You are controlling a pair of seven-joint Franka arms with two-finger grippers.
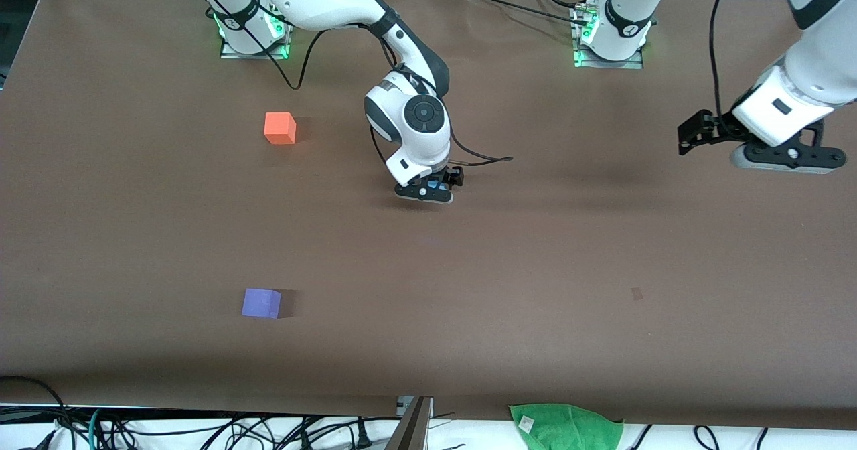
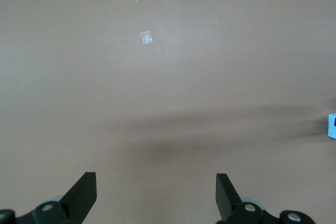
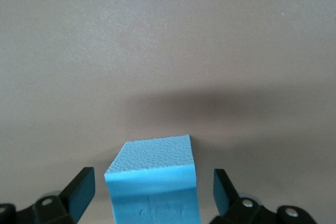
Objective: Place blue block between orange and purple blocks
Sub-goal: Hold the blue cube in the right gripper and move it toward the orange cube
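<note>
Blue block (image 3: 153, 182) sits between the right hand's (image 1: 428, 191) spread fingers, ungripped; left hand (image 2: 156, 203) waits open.

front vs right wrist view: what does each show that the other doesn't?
Front only: the orange block and the purple block toward the right arm's end of the table, purple nearer the camera; the left claw waiting over bare table at the left arm's end; a green cloth at the table's near edge.

Right wrist only: the blue block's textured top, with open fingers on each side and gaps showing between them.

Both: the right claw at the blue block, the brown table.
</note>
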